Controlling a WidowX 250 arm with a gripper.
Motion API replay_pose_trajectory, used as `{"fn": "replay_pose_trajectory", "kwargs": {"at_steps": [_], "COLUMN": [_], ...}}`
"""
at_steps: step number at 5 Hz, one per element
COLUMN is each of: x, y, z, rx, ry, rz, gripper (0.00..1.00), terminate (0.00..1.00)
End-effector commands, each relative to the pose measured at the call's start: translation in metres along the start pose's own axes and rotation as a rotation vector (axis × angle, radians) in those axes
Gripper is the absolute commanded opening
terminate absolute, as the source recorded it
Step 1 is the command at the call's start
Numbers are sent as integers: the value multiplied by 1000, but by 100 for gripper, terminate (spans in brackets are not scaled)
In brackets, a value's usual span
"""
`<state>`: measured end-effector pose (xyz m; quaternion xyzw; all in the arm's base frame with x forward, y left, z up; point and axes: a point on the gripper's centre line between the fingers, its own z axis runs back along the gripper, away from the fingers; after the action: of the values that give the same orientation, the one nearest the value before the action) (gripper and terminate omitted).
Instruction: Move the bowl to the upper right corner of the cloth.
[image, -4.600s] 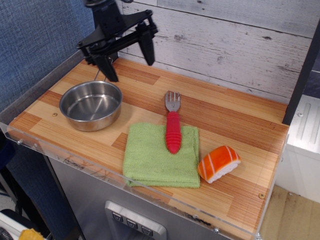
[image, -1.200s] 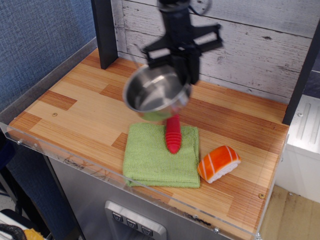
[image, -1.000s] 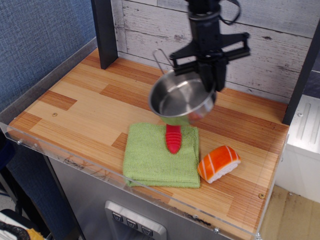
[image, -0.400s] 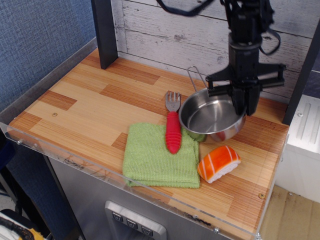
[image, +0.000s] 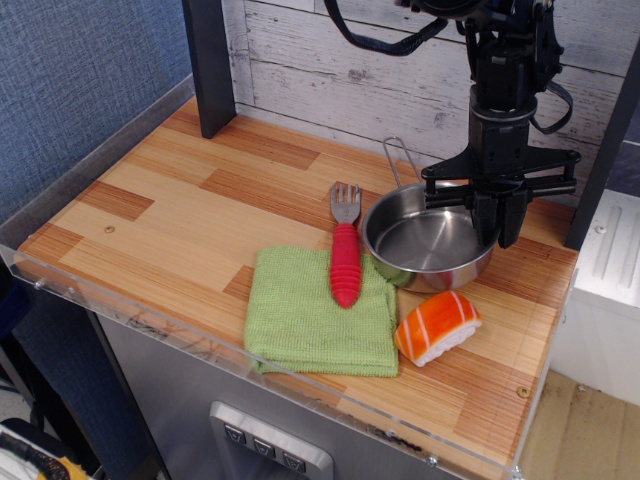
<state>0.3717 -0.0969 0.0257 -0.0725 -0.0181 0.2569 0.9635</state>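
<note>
Now bowl overlapping cloth corner, fingers clamped on its right rim

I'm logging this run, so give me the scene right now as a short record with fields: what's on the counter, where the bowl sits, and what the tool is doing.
bowl: steel, wire handle, at the cloth's upper right corner, mostly on bare wood
cloth: green, front centre of the counter
fork: red handle lying on the cloth, head on the wood
sushi: orange and white, right of the cloth, in front of the bowl
tool: at the bowl's right rim, shut on it
counter: wood
</note>
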Motion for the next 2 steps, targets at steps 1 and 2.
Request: {"fn": "replay_pose_trajectory", "kwargs": {"at_steps": [1, 2], "x": [-2, -2], "y": [6, 7], "z": [4, 4], "rx": [8, 22], "ry": [-20, -25], "rz": [18, 17], "gripper": [100, 100], "terminate": [0, 0]}}
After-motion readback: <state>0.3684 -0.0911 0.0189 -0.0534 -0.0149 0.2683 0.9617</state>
